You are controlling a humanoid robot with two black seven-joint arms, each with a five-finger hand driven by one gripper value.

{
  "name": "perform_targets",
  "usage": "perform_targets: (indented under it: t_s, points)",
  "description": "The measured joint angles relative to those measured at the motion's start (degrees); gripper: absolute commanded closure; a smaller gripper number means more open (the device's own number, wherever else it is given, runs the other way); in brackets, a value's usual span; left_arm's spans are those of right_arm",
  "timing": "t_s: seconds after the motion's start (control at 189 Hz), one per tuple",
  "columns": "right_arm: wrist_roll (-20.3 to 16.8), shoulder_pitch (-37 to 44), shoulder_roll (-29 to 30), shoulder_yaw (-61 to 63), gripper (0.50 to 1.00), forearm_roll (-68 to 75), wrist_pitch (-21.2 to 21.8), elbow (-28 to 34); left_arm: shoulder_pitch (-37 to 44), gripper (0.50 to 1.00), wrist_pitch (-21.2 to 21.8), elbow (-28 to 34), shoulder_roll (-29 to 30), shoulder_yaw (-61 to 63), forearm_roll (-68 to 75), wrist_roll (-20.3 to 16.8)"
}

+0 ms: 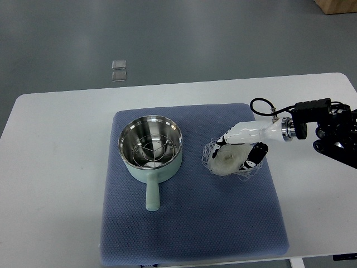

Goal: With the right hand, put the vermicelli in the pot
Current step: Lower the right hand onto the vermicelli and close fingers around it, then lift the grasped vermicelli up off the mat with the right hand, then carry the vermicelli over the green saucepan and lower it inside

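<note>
A pale green pot (150,148) with a steel inside and a rack in it stands on the blue mat (189,223), handle pointing toward the near edge. To its right lies a bundle of white vermicelli (227,158). My right hand (241,149) comes in from the right edge and sits over the bundle, fingers curled around it while it rests on the mat. The left arm does not show.
The mat lies on a white table (56,167). Two small clear squares (119,70) lie on the grey floor beyond the table's far edge. A wooden corner (337,5) shows at the top right.
</note>
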Motion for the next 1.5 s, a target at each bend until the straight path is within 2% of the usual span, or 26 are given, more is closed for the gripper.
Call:
perform_targets:
  t_s: [0.154,0.711,1.151,1.326,1.501]
  points:
    - [-0.02,0.0,0.0,0.0,1.0,-0.08,0.12,-0.02,-0.01,0.5,0.0,0.0,0.0,0.0,0.01,0.0]
    - [0.06,2.17,-0.96,4.33,1.0,3.52,0.35,-0.54,0.01,0.5,0.01,0.0,0.0,0.03,0.01,0.0]
    - [-0.07,12.04,-2.35,5.01,1.0,8.98,1.78,-1.64,0.0,0.5,0.03,0.0,0.0,0.07,0.01,0.0]
    - [-0.47,16.35,0.01,5.02,1.0,9.42,2.11,-1.78,0.0,0.5,0.02,0.0,0.0,0.08,0.01,0.0]
    - [-0.64,18.12,6.23,5.02,1.0,9.46,1.97,-2.85,0.01,0.5,0.02,0.0,0.0,0.09,0.01,0.0]
